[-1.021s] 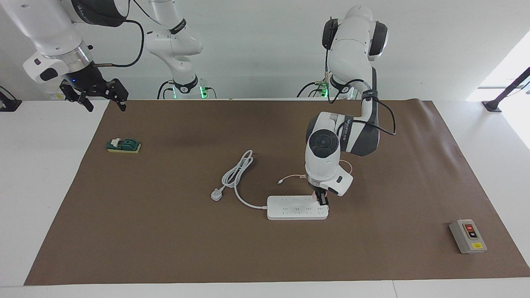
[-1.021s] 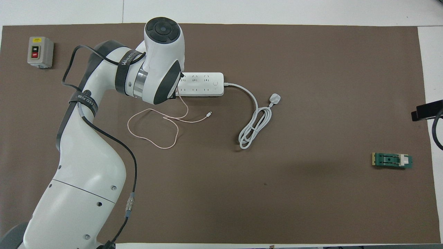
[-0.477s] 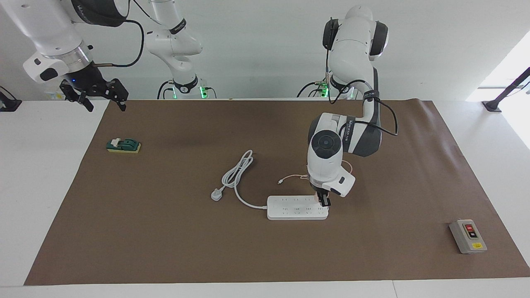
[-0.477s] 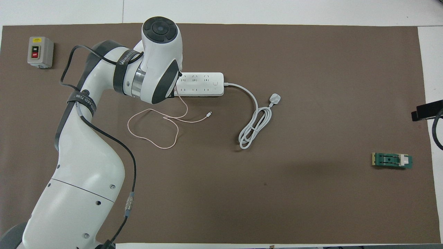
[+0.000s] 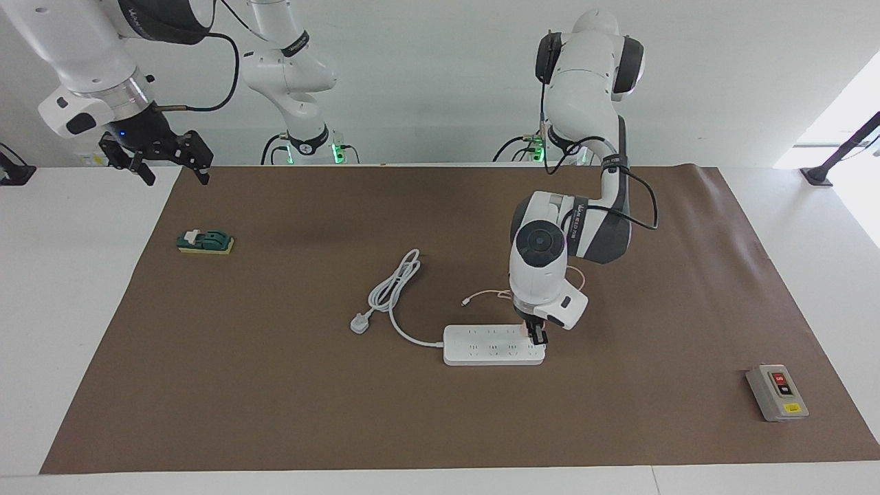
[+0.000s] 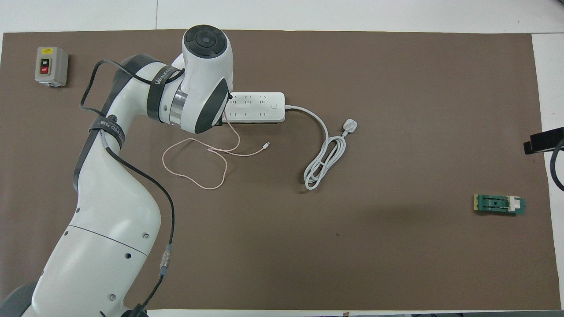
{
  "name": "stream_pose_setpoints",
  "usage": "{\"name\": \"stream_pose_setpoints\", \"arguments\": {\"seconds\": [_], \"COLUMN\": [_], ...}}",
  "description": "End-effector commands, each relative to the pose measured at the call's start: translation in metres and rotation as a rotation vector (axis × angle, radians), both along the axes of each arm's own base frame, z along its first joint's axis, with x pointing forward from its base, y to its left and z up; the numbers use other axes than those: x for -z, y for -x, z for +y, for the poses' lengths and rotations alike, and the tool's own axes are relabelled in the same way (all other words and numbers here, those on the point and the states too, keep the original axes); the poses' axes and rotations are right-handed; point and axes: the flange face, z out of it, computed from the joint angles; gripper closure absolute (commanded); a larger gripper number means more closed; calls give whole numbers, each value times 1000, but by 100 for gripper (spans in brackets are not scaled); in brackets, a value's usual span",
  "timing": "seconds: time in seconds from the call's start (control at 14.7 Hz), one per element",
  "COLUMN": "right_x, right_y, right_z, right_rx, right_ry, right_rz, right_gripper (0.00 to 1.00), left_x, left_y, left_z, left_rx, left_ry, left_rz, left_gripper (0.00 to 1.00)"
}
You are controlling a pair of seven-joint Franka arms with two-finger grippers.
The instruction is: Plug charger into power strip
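Note:
The white power strip (image 5: 491, 346) (image 6: 257, 107) lies flat mid-table. My left gripper (image 5: 537, 338) points down onto the strip's end toward the left arm's side, shut on the pale-pink charger (image 5: 528, 333), of which only a sliver shows between the fingers. In the overhead view the left arm's wrist hides both gripper and charger. The charger's thin pink cable (image 6: 194, 176) (image 5: 485, 295) loops on the mat nearer to the robots, ending in a small white connector (image 6: 265, 144). My right gripper (image 5: 172, 165) hangs open above the table's corner at the right arm's end, waiting.
The strip's thick white cord is coiled beside it, ending in a three-pin plug (image 5: 360, 322) (image 6: 349, 127). A grey switch box (image 5: 777, 392) (image 6: 51, 66) sits toward the left arm's end. A green block (image 5: 205, 242) (image 6: 499, 204) lies toward the right arm's end.
The left arm's wrist has swayed slightly while its gripper stays on the strip's end. The strip, the cables and the right arm have not moved.

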Motion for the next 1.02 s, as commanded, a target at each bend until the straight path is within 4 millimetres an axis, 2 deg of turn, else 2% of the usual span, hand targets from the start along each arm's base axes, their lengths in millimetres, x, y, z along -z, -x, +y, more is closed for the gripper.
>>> {"name": "stream_pose_setpoints", "arguments": {"seconds": [0.0, 0.2, 0.54, 0.95], "right_x": [-2, -1, -2, -2], "right_y": [7, 7, 7, 7], "right_z": [-3, -1, -1, -2], "right_rx": [-2, -5, -5, -4], "right_ry": [-18, -18, -18, -18], "right_rz": [4, 5, 4, 4], "right_gripper": [0, 0, 0, 0], "left_x": [20, 31, 48, 49], "left_y": [-1, -1, -6, -3], "left_z": [6, 8, 25, 33], "left_rx": [2, 8, 7, 105], "left_ry": [-5, 4, 41, 60], "left_rz": [-13, -27, -80, -12], "left_gripper": [100, 100, 100, 100]}}
